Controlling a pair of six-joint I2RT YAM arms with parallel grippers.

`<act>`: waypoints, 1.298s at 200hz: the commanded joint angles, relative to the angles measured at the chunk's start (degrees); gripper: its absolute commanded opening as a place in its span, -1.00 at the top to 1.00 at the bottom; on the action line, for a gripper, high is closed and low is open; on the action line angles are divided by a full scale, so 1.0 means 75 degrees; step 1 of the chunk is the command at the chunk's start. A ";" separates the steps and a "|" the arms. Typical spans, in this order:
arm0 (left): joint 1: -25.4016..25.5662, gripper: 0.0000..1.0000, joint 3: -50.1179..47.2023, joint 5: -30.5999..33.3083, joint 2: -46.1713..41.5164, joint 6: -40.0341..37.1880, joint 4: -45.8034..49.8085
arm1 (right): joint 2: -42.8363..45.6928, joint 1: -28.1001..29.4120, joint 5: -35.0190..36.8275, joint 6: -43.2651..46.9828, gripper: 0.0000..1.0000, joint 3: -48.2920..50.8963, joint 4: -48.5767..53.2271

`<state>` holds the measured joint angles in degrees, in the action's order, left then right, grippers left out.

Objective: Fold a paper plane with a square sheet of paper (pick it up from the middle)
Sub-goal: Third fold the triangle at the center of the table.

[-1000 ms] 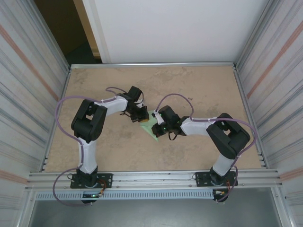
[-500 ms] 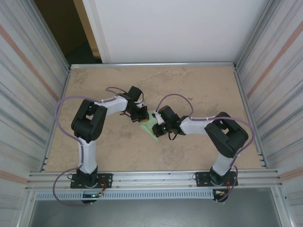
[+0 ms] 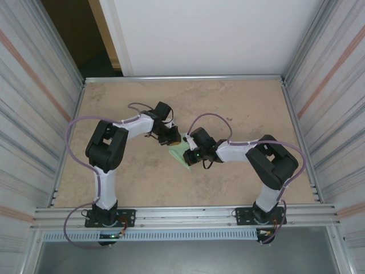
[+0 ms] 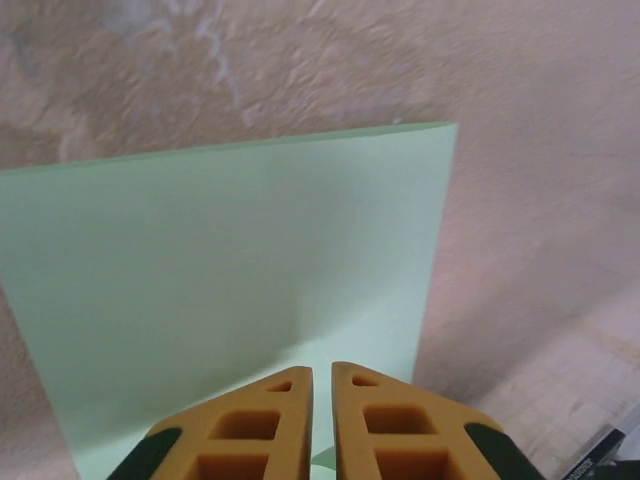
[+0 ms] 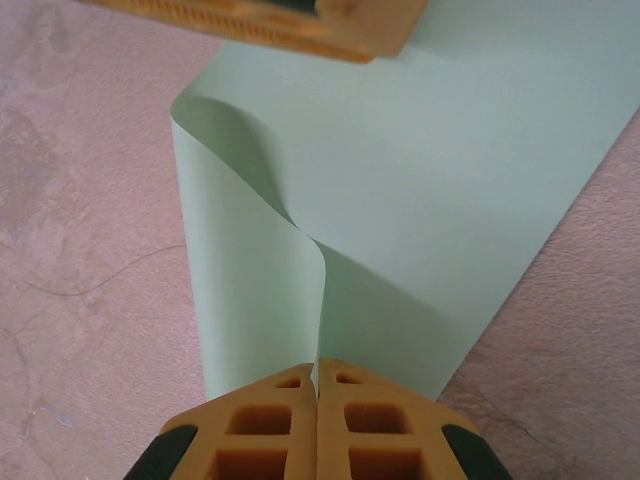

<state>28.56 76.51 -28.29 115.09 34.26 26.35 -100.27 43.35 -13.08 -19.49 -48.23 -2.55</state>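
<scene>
The pale mint-green square sheet of paper [image 3: 181, 154] lies near the middle of the beige table [image 3: 245, 103], a little towards the near edge, with both hands on or over it. It shows no sharp crease and nothing like a dart, so I judge the task to be at its start: gathering the sheet for the first fold.

The right hand [image 5: 317, 365] has its orange fingers pressed together. A raised ridge of paper runs straight into the seam between them, so it is pinching the sheet. On one side of that ridge the paper bows up in a soft curl; on the other it slopes down to the table.

The left hand [image 4: 320, 370] is at the sheet's far-left side, its fingers a thin slit apart with green showing in the slit. I cannot tell whether they nip the paper or merely hover on it.

Both arms reach inward from the near edge with elbows thrown out towards the left and right edges. Their forearms angle towards each other and both wrists tip downward.

The next move probably calls for the right hand to carry its pinch across so that opposite edges meet. The left hand would need to pin the far side or get clear. Thin paper may buckle or slide.
</scene>
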 commanded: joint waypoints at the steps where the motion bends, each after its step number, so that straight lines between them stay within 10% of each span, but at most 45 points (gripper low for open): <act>1: -0.0066 0.75 0.0276 -0.0020 -0.0179 -0.0132 0.0011 | -0.0107 -0.0083 0.0033 -0.0062 1.00 -0.0145 0.0171; 259: 0.0078 0.90 0.0351 0.0409 0.0622 -0.0414 0.0738 | -0.0012 -0.0119 0.0186 -0.0004 1.00 -0.0273 0.0258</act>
<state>28.58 78.43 -26.41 117.78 32.12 28.77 -100.27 42.92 -12.82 -19.49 -48.84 -1.61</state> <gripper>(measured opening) 0.052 0.062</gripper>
